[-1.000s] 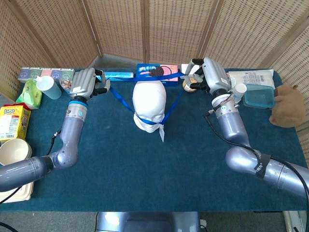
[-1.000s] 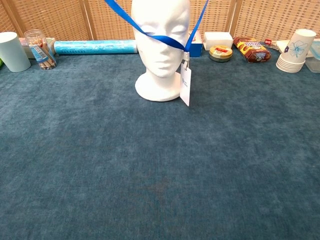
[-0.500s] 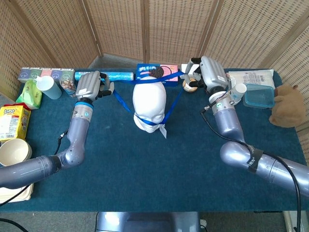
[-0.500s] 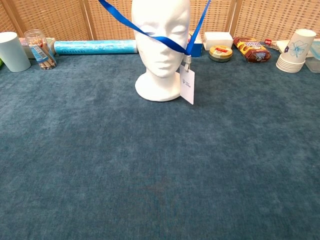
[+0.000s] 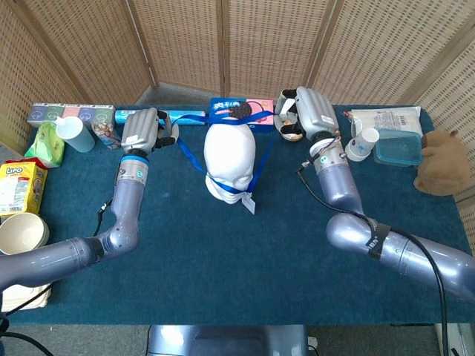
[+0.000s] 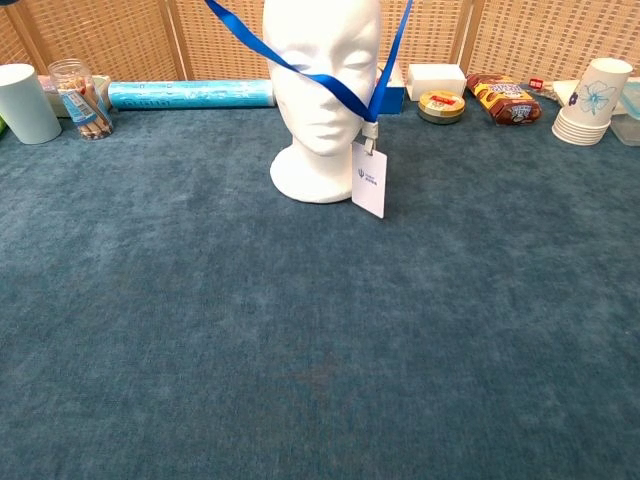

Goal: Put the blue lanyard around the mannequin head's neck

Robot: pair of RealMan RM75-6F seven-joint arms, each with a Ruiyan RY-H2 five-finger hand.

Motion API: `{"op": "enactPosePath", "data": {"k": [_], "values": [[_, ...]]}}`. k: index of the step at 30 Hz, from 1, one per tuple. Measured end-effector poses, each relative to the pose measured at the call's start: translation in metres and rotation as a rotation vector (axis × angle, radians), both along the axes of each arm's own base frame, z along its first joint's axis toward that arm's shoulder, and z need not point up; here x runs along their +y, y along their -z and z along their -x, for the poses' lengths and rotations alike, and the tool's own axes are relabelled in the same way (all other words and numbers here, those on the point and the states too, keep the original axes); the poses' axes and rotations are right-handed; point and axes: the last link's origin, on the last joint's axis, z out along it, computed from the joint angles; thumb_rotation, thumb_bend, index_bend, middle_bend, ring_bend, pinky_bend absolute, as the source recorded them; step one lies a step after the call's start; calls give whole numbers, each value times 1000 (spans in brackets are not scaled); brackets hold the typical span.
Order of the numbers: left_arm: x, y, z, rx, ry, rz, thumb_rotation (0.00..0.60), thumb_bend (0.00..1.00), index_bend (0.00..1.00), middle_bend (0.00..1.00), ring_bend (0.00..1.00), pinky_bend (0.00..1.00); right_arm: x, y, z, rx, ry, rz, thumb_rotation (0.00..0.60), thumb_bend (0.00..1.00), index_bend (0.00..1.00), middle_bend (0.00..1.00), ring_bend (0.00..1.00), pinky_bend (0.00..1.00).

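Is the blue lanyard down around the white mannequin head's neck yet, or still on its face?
Still on the face. The blue lanyard crosses the white mannequin head at nose level, above the neck.

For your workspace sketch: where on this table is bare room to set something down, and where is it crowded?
Free: the blue cloth in front of the mannequin head, to the near edge. Crowded: the back row, from the jar and blue roll to the paper cups.

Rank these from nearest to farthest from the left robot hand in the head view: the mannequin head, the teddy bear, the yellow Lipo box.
Measured from the left robot hand:
1. Mannequin head, toward the table's middle, on the robot's right of that hand.
2. Yellow Lipo box, at the table's left edge, nearer the robot.
3. Teddy bear, at the far right edge, clearly farthest.
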Motion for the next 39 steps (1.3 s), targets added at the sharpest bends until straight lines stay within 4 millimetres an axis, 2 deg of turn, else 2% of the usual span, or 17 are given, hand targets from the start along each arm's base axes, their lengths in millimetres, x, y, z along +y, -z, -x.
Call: {"op": "enactPosePath", "data": {"k": [11, 13, 16, 17, 19, 21, 22, 24, 26, 30, 39], "values": [[1, 1, 0, 27, -6, -8, 430, 456, 686, 1000, 1000, 1000, -8, 1, 3, 52, 31, 21, 600, 492, 628, 992, 1000, 1000], [1, 1, -1, 34, -5, -3, 428, 437, 686, 1000, 1000, 1000, -9, 0, 4, 83, 34, 27, 600, 492, 602, 965, 1000, 1000], [0, 2, -1, 51, -3, 6, 422, 398, 665, 988, 977, 1000, -12, 0, 7, 114, 43, 28, 600, 486, 517, 868, 992, 1000], [-1, 2, -1, 59, -2, 9, 417, 374, 624, 941, 912, 977, -12, 1, 7, 120, 45, 25, 600, 483, 482, 821, 963, 986], [-2, 2, -1, 77, 1, 20, 407, 330, 516, 783, 715, 854, -13, 2, 9, 136, 52, 18, 600, 480, 412, 711, 854, 916], [-3, 4, -1, 87, -1, 37, 407, 278, 382, 574, 480, 635, -14, 3, 11, 149, 60, 3, 578, 480, 345, 581, 699, 789], [-4, 4, -1, 94, -4, 53, 411, 262, 345, 521, 420, 572, -14, 4, 11, 157, 63, -12, 524, 480, 318, 514, 619, 712], [-5, 4, 0, 102, -13, 78, 408, 217, 257, 381, 270, 420, -14, 6, 12, 158, 68, -43, 377, 481, 281, 408, 482, 564], [-6, 4, 0, 112, -24, 104, 408, 180, 216, 303, 185, 347, -14, 8, 12, 151, 71, -80, 325, 483, 260, 360, 414, 484], [-8, 2, -2, 136, -28, 135, 407, 133, 161, 228, 114, 292, -15, 7, 12, 152, 75, -121, 293, 484, 240, 312, 348, 416], [-11, -7, 5, 119, -36, 140, 399, 121, 131, 216, 109, 289, -11, -5, 12, 85, 63, -120, 272, 435, 246, 303, 311, 378]]}}
